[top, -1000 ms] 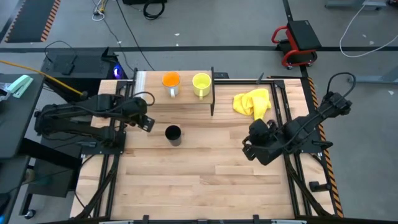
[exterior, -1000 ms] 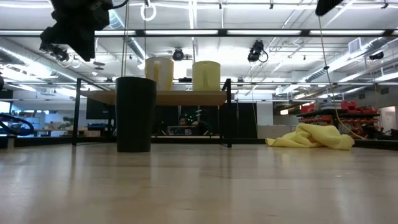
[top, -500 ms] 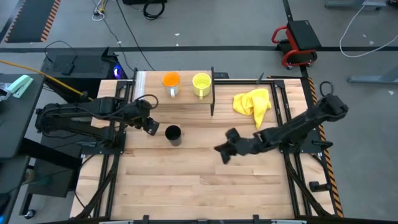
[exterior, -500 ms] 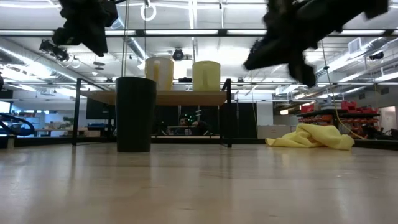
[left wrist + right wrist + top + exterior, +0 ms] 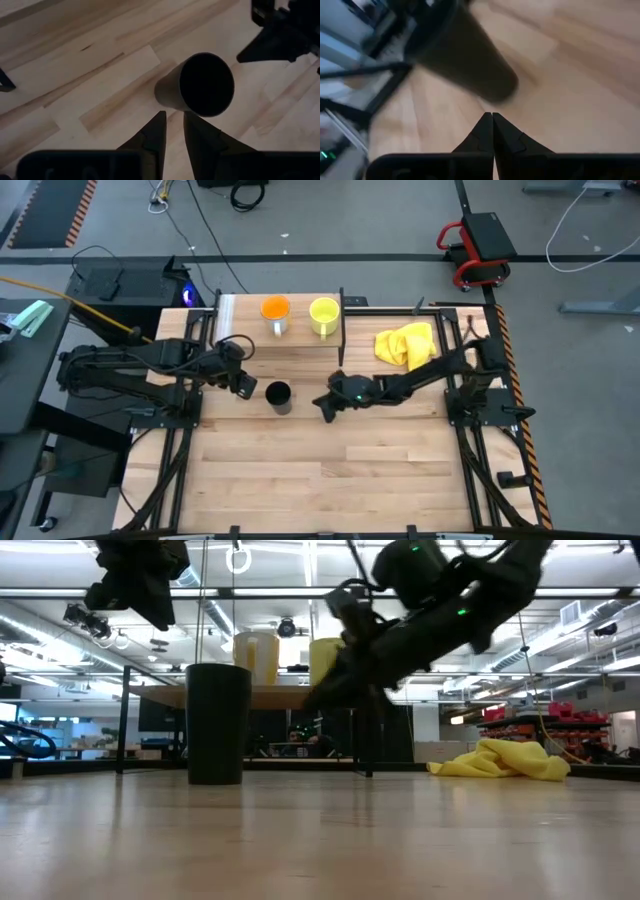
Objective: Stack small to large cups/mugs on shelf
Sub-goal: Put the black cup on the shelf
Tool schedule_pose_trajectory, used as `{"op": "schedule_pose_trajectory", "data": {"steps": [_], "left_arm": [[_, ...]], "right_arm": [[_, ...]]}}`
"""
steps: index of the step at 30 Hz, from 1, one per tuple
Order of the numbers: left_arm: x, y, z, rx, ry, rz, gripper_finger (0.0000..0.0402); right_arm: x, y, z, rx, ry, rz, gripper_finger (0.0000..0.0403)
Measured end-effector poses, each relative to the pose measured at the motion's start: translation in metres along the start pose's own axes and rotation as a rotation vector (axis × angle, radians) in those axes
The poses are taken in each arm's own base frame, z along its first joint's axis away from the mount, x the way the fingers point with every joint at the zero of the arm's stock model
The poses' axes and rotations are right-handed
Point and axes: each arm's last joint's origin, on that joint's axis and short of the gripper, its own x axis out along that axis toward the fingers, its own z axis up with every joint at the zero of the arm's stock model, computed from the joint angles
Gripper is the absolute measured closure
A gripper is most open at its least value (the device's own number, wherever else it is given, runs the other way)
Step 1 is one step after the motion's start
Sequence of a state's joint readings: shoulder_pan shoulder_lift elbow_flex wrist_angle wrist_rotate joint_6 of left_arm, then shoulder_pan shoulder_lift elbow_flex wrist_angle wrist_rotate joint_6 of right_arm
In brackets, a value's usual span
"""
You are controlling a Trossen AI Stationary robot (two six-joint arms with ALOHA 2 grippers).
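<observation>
The black cup [image 5: 279,394] stands upright on the tabletop, in front of the shelf [image 5: 240,315]. On the shelf board the orange mug [image 5: 275,311] and the yellow mug [image 5: 323,313] stand side by side. My left gripper [image 5: 243,385] hovers just left of the black cup, above its rim, with a narrow gap between the fingers [image 5: 173,116]. My right gripper [image 5: 323,407] is shut, reaches in from the right and stops short of the cup's right side [image 5: 470,60]. In the low view the right arm hides part of the yellow mug [image 5: 325,655].
A crumpled yellow cloth [image 5: 407,343] lies on the table right of the shelf. The shelf's black posts [image 5: 342,330] stand behind the right gripper. Bare wood tabletop [image 5: 330,470] stretches toward the near edge.
My right arm has swung out fast from the table's right side toward the left and now stretches low toward the black cup. My left gripper has edged a little toward the cup. The cup and both mugs have stayed put.
</observation>
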State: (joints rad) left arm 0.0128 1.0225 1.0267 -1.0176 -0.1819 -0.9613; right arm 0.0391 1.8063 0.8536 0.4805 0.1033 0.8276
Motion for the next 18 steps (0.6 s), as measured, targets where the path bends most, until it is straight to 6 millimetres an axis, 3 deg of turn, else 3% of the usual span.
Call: {"op": "schedule_pose_trajectory", "data": {"steps": [6, 10, 18], "left_arm": [[0.000, -0.001, -0.001, 0.005, -0.024, 0.013, 0.0335], [-0.001, -0.001, -0.001, -0.007, -0.026, 0.014, 0.0331], [0.000, 0.001, -0.002, -0.009, -0.015, 0.030, 0.0328]], "right_arm": [[0.025, 0.001, 0.021, 0.017, -0.047, -0.008, 0.0401], [0.042, 0.013, 0.035, 0.008, -0.062, 0.006, 0.0401], [0.061, 0.023, 0.036, -0.018, -0.023, 0.007, 0.0402]]}}
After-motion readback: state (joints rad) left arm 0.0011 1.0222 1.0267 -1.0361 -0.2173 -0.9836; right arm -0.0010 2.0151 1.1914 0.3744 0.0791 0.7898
